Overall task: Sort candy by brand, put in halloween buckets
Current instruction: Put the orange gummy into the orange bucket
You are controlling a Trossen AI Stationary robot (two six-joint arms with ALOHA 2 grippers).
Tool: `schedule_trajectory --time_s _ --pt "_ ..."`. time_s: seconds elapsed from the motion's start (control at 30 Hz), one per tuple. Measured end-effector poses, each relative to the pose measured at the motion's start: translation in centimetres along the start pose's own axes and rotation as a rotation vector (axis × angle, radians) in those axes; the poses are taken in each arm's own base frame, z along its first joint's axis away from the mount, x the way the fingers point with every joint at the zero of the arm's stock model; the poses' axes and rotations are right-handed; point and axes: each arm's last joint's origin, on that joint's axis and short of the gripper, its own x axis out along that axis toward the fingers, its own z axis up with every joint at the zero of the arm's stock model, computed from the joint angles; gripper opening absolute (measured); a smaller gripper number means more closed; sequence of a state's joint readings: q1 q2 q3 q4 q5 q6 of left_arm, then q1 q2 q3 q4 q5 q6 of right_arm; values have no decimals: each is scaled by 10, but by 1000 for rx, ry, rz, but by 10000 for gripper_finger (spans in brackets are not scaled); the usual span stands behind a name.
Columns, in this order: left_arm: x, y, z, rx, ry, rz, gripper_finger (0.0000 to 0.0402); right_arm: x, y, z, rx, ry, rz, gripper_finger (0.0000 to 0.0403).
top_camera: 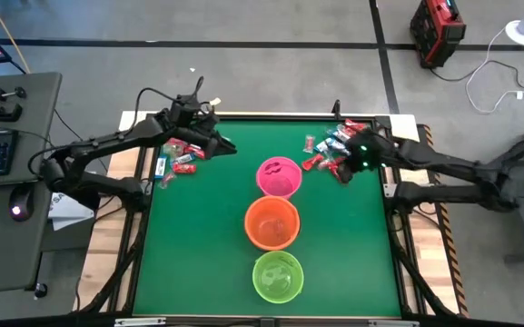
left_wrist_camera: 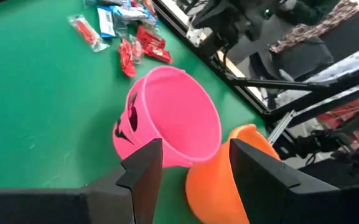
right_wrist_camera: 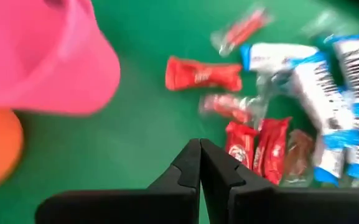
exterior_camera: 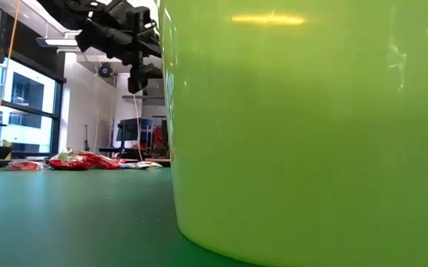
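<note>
At the far left of the green surface [top_camera: 207, 236] lies one heap of candy [top_camera: 178, 159], red and blue-and-white packets. The left tool [top_camera: 222, 145] hovers just right of it, fingers [left_wrist_camera: 143, 169] parted with nothing between them, pointing toward the pink bucket [top_camera: 279, 176].

Down the middle stand the three buckets in a line: pink farthest, the orange bucket [top_camera: 271, 222] next, the green bucket [top_camera: 278, 276] nearest.

At the far right a second heap of candy [top_camera: 332, 147] lies close beside the pink bucket. The right tool [top_camera: 345, 173] sits at that heap's near edge, fingers [right_wrist_camera: 185, 168] pressed together and holding nothing.

To pick cleanly, I would open the right tool first, choose a packet lying clear of the others, such as the lone red packet [right_wrist_camera: 202, 74], and close across its narrow width, then check its brand before choosing a bucket.
</note>
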State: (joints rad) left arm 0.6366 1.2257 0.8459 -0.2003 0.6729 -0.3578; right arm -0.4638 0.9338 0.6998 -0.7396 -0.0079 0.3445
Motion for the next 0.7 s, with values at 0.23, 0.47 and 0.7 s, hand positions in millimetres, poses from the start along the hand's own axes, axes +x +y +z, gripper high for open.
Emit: schedule_trajectory --time_s 0.23,0.47,0.7 --pt "-18 -9 -7 68 5 97 174 42 -4 22 -288 147 15 100" --pt "-17 -16 -12 116 4 206 174 79 -6 27 -649 260 -46 183" --pt "-8 -19 -21 148 10 237 174 108 -11 27 -800 326 -115 186"
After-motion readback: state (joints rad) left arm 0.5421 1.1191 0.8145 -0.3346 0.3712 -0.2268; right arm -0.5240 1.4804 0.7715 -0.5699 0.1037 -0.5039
